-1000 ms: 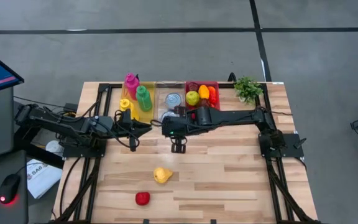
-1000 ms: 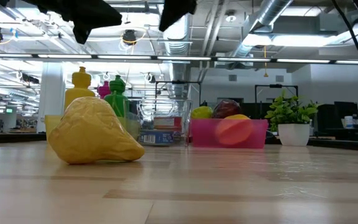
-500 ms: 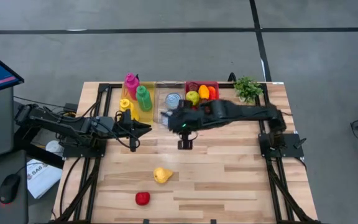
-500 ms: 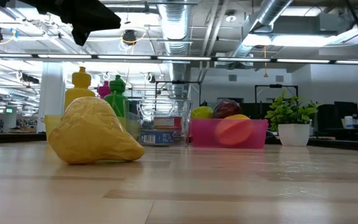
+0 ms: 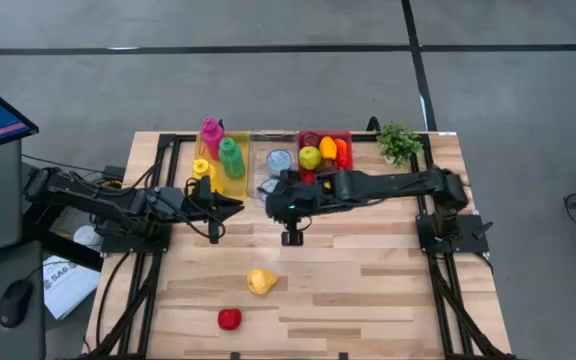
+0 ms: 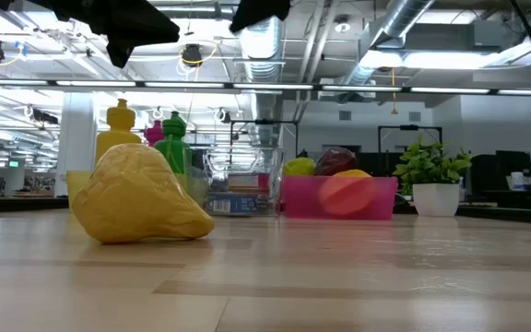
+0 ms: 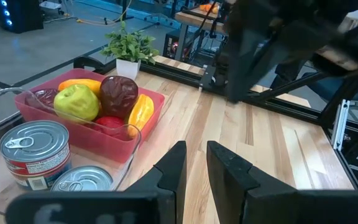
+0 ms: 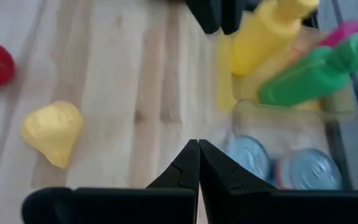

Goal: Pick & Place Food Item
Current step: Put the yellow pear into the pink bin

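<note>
Left arm parked at the table's left side, its left gripper point(image 5: 216, 232) hanging above bare wood just in front of the yellow bin; jaws narrow, a thin gap between the fingers, nothing in them. Yellow bin point(image 5: 211, 178) holds yellow, pink and green squeeze bottles. In front, well apart from the bins: small red round food item point(image 5: 229, 319) near the front edge, lumpy yellow pear-shaped food item point(image 5: 261, 281) just behind it and slightly right. Clear bin point(image 5: 273, 166) holds silver tins. Right gripper point(image 5: 291, 236) mid-table, in front of the clear bin, fingers pressed together, empty. Red tray point(image 5: 325, 137) with mixed fruit. Small green potted plant point(image 5: 399, 142) at the back right corner.
</note>
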Robot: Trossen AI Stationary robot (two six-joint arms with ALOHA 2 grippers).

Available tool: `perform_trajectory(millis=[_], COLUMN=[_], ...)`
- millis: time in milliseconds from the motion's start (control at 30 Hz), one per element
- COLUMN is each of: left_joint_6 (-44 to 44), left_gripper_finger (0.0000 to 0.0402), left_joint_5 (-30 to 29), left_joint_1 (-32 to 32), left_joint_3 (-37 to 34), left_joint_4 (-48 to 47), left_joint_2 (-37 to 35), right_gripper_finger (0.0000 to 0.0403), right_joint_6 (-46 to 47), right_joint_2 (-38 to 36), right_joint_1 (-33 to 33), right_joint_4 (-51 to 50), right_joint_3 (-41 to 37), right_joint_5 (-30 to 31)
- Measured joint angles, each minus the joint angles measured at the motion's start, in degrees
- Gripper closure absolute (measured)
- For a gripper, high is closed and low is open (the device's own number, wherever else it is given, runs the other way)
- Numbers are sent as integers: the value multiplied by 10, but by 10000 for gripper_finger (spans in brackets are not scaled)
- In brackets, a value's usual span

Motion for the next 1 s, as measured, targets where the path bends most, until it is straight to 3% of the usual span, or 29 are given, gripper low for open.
perform_trajectory(millis=[267,500,667,833,1000], left_joint_6=[0,0,0,0,-3], left_gripper_finger=[349,349,349,349,349], left_joint_5=[0,10,23,23,22], left_joint_1=[0,0,0,0,-1], left_joint_3=[0,0,0,0,0], left_joint_4=[0,2,2,4,6], left_joint_2=[0,0,0,0,7], right_gripper_finger=[403,403,403,403,403], right_joint_6=[40,105,176,186,190], right_joint_2=[-164,-285,-338,-383,-444], right_joint_1=[-5,-1,9,38,69], right_joint_4=[240,343,358,385,387], right_joint_3=[-264,-452,-530,-575,-607], right_joint_5=[-31,-38,-37,-30,49])
